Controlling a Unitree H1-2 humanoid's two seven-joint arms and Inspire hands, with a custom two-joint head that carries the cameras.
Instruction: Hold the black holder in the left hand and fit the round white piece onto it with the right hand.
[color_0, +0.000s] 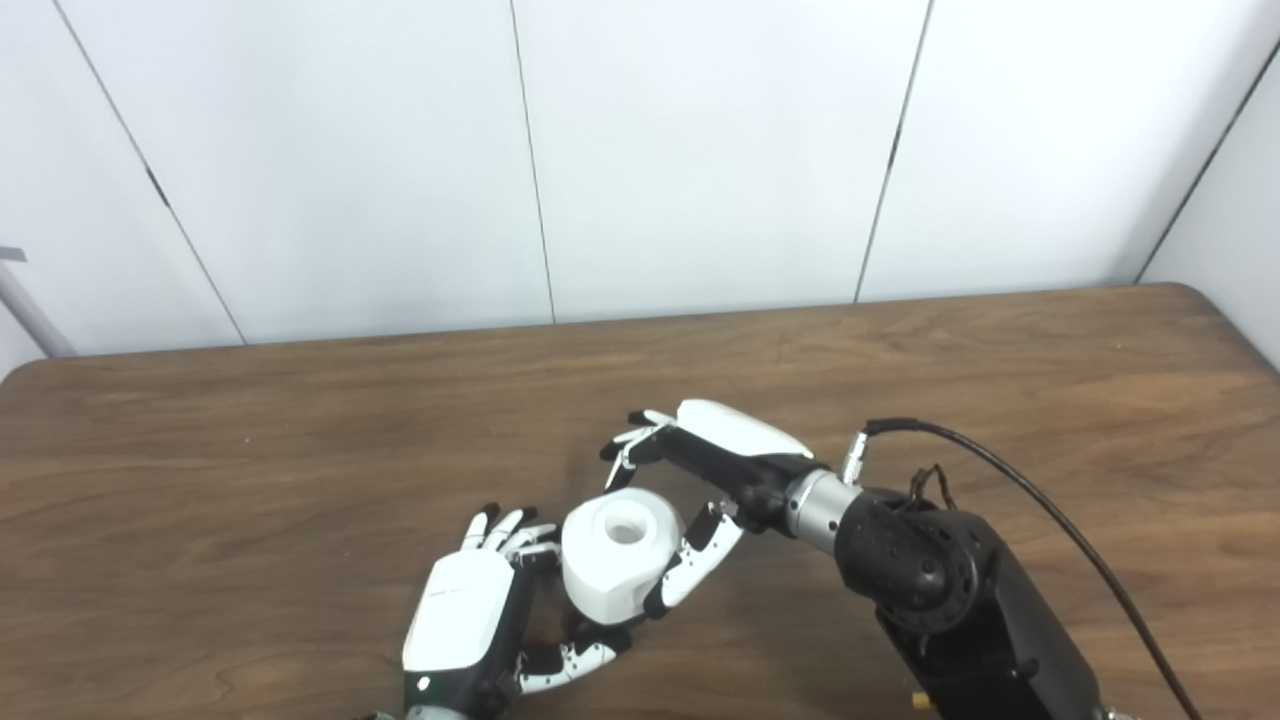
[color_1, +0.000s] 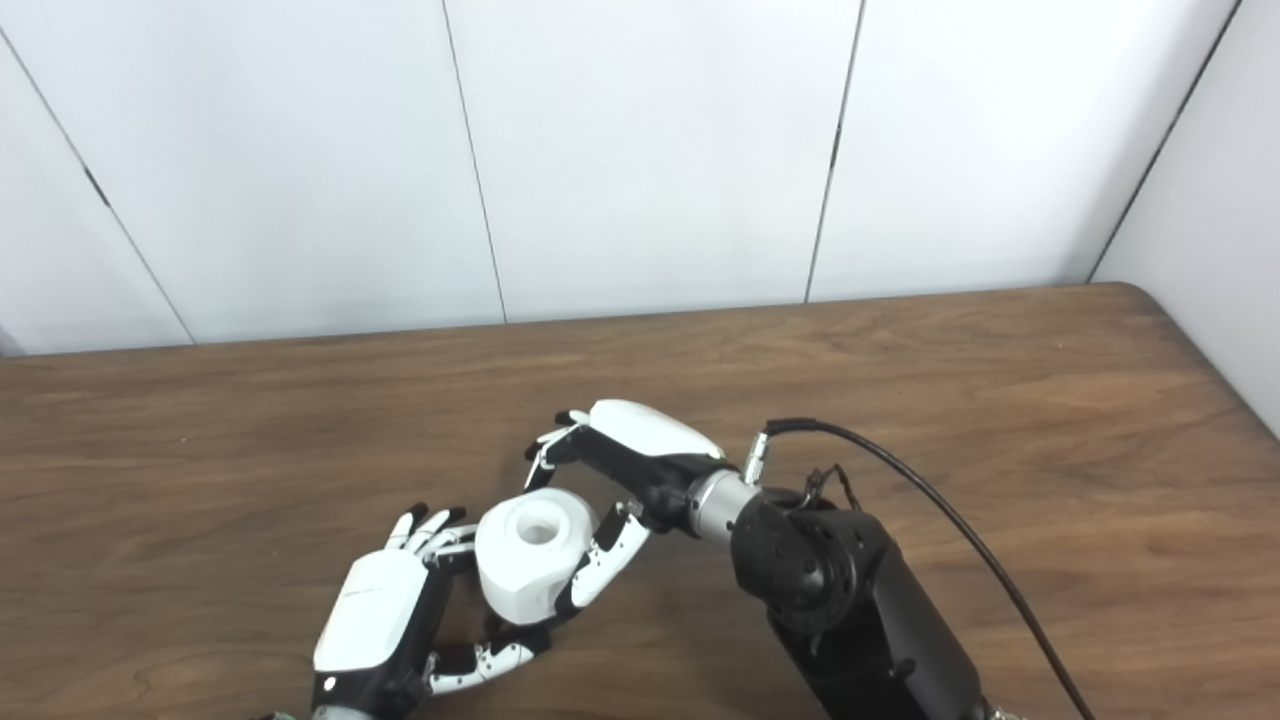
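Round white piece (color_0: 622, 553): between left and right hands. Left hand (color_0: 470, 620) fingers curl beneath; black holder unseen. Fitting advice: keep bore upright, press evenly.

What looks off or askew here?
Nothing spilled or damaged. The round white plastic piece sits between the left hand and right hand, hole facing up. One oddity: the black holder cannot be made out; it may be hidden beneath the piece.

White-shelled robot hand (color_0: 720, 455) with black fingertips, silver wrist ring (color_0: 815, 508), black forearm (color_0: 960, 600), black cable (color_0: 1060, 530).
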